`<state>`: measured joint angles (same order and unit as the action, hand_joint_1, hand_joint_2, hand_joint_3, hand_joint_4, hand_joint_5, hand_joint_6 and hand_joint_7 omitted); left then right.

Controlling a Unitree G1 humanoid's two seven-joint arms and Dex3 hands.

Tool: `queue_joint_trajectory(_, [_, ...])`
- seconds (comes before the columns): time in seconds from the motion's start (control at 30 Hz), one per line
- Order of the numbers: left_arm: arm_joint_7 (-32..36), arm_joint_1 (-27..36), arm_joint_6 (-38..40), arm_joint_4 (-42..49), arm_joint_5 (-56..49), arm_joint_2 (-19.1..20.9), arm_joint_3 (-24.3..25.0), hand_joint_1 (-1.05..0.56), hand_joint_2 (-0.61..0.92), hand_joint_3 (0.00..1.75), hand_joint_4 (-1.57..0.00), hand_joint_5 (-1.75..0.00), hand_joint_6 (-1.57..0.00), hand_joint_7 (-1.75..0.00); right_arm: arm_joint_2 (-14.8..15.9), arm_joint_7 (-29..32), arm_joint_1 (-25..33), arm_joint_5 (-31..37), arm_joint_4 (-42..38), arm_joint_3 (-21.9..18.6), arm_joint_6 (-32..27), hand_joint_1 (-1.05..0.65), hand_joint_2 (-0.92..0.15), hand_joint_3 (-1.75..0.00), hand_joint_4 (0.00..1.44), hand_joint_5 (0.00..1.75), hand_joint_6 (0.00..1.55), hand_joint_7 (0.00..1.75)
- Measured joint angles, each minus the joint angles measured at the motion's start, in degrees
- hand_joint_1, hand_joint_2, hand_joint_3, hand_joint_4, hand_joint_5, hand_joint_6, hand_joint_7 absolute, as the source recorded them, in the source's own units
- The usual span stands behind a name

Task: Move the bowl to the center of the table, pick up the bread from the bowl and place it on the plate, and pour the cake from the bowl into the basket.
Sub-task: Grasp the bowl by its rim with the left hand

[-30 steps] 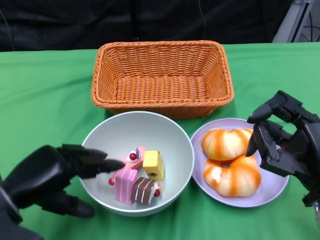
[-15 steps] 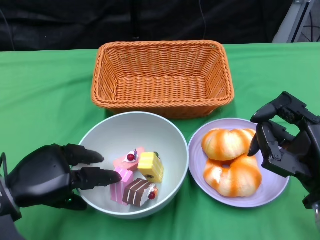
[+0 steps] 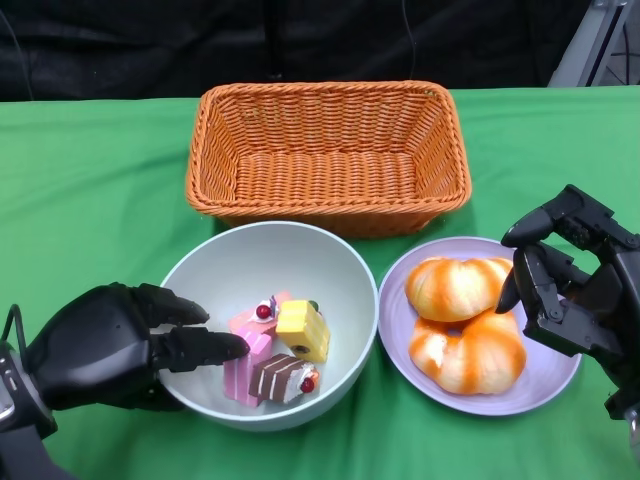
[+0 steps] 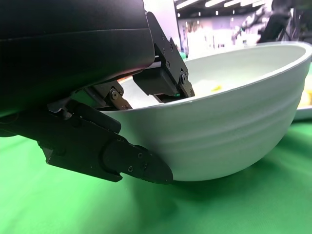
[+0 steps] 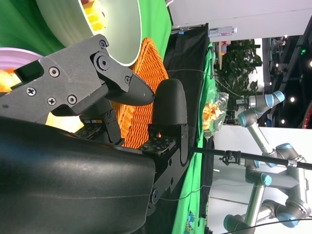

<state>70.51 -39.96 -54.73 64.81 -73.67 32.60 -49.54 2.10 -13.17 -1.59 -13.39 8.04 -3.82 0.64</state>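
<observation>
The pale green bowl [image 3: 285, 255] stands in front of the basket with several small cake pieces [image 3: 275, 352] in it. My left hand [image 3: 110, 345] straddles its near-left rim, one finger reaching inside toward the pink cake and the others under the outer wall. The left wrist view shows fingers [image 4: 161, 83] over the rim and others beneath the bowl [image 4: 234, 126]. Two orange bread rolls [image 3: 465, 325] lie on the purple plate [image 3: 548, 378]. My right hand [image 3: 570, 285] hovers over the plate's right side, fingers closed and holding nothing.
The orange wicker basket [image 3: 327, 150] sits just behind the bowl and plate, its near wall close to both. Green cloth covers the table. The right wrist view shows the basket [image 5: 141, 92], the bowl [image 5: 117, 29] and a robot arm far off.
My left hand has closed in on the bowl's rim, a finger going inside. The cake pieces have shifted a little in the bowl. My right hand stayed where it was.
</observation>
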Motion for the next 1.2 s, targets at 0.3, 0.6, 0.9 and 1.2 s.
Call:
queue_joint_trajectory(0.3, [7.6, 0.1, -0.2, 0.8, 1.3, -0.3, -0.6, -0.61, 0.92, 0.05, -0.73, 0.00, -0.61, 0.00, 0.0, 0.0, 0.0, 0.0, 0.0, 0.1, 0.0, -0.04, -0.73, -0.98, 0.61, 1.75, 0.49, 1.53])
queue_joint_trajectory(0.6, [5.8, 0.1, -3.7, 1.0, 2.4, 1.6, -1.1, -0.65, 0.92, 0.02, -0.71, 0.00, -0.67, -0.02, 0.0, 0.0, 0.0, 0.1, 0.0, 0.1, 0.3, -0.04, -0.72, -0.97, 0.60, 1.75, 0.49, 1.53])
queue_joint_trajectory(0.9, [2.5, 0.0, -6.3, 0.3, 3.8, 3.2, -1.4, -0.63, 0.92, 0.03, -0.74, -0.01, -0.71, -0.03, 0.0, 0.4, 0.0, 0.0, 0.8, 0.0, -0.4, -0.06, -0.71, -0.97, 0.60, 1.75, 0.50, 1.51])
queue_joint_trajectory(1.2, [2.0, 0.0, -7.4, -1.2, 3.9, 3.9, -1.6, -0.60, 0.92, 0.07, -0.74, -0.01, -0.74, -0.02, 0.1, 0.8, 0.1, -0.9, 3.6, -0.3, -3.6, -0.06, -0.70, -0.96, 0.60, 1.75, 0.52, 1.48])
